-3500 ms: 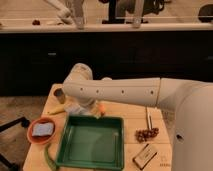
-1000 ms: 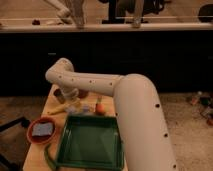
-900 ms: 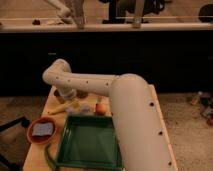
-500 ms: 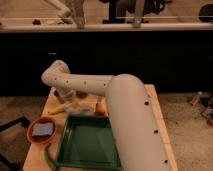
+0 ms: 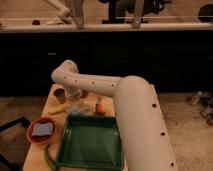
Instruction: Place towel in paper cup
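Dim room, wooden bench [image 5: 35,159]: claw [image 5: 75,98] hung wide open near the paper cup [image 5: 59,94], over the towel [image 5: 76,108] lying just beside that cup. Reach step, I figured; next needed a drop and pinch.

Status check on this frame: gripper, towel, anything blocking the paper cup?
Gripper open, down beside paper cup. Towel crumpled on table just beneath gripper, not in cup. Nothing seen blocking the cup.
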You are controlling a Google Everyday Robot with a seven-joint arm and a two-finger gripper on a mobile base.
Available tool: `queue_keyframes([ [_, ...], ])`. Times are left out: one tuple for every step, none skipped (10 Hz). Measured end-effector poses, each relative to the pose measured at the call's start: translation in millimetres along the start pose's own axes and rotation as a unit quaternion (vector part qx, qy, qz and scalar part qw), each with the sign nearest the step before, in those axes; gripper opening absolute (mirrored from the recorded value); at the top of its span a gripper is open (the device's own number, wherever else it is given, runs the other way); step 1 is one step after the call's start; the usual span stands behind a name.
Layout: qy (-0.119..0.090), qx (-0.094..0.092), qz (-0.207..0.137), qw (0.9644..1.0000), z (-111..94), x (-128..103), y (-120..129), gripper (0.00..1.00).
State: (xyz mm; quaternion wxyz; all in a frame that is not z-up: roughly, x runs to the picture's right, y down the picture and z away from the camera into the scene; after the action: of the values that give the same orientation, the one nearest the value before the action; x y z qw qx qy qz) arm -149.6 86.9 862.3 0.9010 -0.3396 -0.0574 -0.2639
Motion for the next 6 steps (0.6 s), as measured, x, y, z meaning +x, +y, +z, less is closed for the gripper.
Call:
queue_keyframes([
  [-0.008, -0.001, 0.004, 1.0000, 4.9, 4.5, 0.8, 0.80],
  [-0.015, -0.003, 0.004, 0.9999, 11.2, 6.7, 0.4, 0.80],
  [-0.020, -0.003, 0.002, 0.9998, 15.3, 5.0, -2.3, 0.80],
  [-0.025, -0.004, 0.002, 0.9997, 17.7, 5.3, -3.4, 0.80],
  [-0.026, -0.004, 0.003, 0.9997, 20.5, 9.3, -5.1, 0.80],
  [-0.028, -0.002, 0.002, 0.9996, 21.1, 11.0, -8.5, 0.80],
])
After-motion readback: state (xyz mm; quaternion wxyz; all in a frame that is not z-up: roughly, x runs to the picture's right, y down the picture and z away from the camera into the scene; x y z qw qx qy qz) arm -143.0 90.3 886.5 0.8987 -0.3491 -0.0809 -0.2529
